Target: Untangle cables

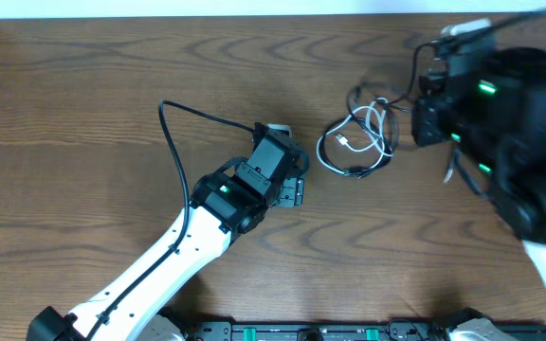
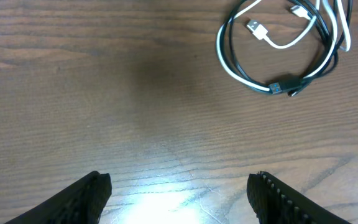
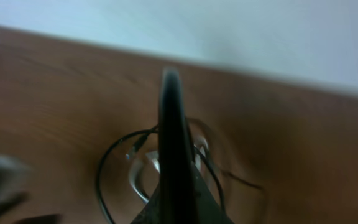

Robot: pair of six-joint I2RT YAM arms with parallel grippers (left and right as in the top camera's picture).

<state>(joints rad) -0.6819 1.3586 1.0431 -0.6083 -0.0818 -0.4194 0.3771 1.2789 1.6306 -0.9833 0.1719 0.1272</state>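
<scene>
The cables (image 1: 356,142) lie as one loose coil of black and white cords on the wooden table, right of centre, with one black cable lifted from it by my right gripper. In the left wrist view the cables (image 2: 284,53) sit at the top right, with a white USB plug inside the loop. My left gripper (image 1: 300,166) hovers just left of the coil, open, with nothing between its fingers (image 2: 92,199). My right gripper (image 1: 427,123) is blurred at the coil's right edge. In the right wrist view the right gripper (image 3: 171,93) is shut into one dark blade over the cables (image 3: 114,165), with a black cord between the fingers.
The wooden table (image 1: 83,114) runs left and forward of the coil. A thick black arm wire (image 1: 183,142) loops left of the left arm. The table's back edge meets a pale wall (image 3: 229,31) just behind the coil.
</scene>
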